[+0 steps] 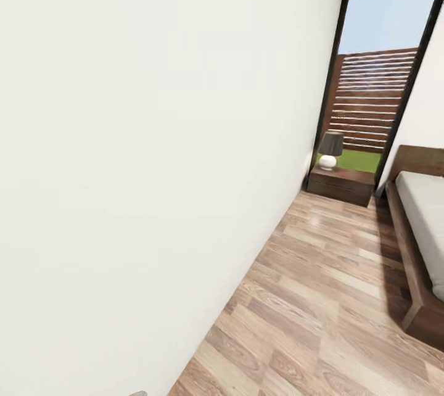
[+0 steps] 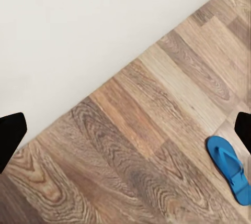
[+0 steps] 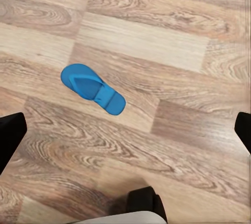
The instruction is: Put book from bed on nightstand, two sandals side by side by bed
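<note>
Bedroom: white wall (image 1: 154, 155), light wood-plank floor (image 1: 320, 297), tall black-framed window (image 1: 376, 75) at far end.
Bed (image 1: 422, 242): low, dark brown frame and headboard, plain grey mattress, along room's right side.
Nightstand (image 1: 341, 184): low dark brown cabinet, in far corner between wall and bed head, before window.
Sandal (image 3: 92, 88): bright blue flip-flop, flat on floor, strap side up, alone on planks.
Sandal (image 2: 230, 167) in left wrist view: same blue kind, flat on floor, well apart from wall; whether same one, cannot tell.
</note>
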You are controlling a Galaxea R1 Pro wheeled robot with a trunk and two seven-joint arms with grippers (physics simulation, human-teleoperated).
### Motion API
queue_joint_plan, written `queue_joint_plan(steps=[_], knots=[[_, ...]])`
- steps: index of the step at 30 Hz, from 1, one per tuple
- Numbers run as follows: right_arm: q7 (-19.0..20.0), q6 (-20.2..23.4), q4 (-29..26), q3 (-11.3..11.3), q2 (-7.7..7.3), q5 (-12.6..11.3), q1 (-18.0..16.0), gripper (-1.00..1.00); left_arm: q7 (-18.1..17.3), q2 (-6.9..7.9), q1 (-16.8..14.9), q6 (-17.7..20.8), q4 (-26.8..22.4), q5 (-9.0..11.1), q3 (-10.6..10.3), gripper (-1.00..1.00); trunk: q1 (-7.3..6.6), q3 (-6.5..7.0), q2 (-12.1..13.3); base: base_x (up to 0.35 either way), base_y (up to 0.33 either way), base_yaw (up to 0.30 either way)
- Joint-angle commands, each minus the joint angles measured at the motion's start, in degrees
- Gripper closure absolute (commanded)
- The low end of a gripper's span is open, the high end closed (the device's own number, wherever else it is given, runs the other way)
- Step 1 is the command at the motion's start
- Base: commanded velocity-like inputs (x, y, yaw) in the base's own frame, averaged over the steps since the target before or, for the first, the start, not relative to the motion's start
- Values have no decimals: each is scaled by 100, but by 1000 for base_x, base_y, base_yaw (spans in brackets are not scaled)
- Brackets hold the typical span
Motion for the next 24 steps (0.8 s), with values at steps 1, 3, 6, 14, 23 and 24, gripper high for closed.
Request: queue_joint_plan(steps=[1,3,6,14,23,24], knots=[[7,-18,-2,27,-5,-56,1,-100,-45,0,-3,-9,5,60,8,-100,0,-5,-3,0,0,-283],[7,-18,-2,26,-5,-56,1,-100,-45,0,-3,-9,5,60,8,-100,0,-5,-3,0,0,-283],[-1,-18,-2,27,-5,-57,1,-100,-45,0,-3,-9,5,60,7,-100,0,-5,-3,0,0,-283],[-9,-18,6,28,-5,-56,1,-100,-45,0,-3,-9,5,60,9,-100,0,-5,-3,0,0,-283],[3,-18,-1,29,-5,-56,1,-100,-45,0,-3,-9,5,60,11,-100,0,-5,-3,0,0,-283],[4,-18,-2,29,-5,-56,1,-100,-45,0,-3,-9,5,60,11,-100,0,-5,-3,0,0,-283]])
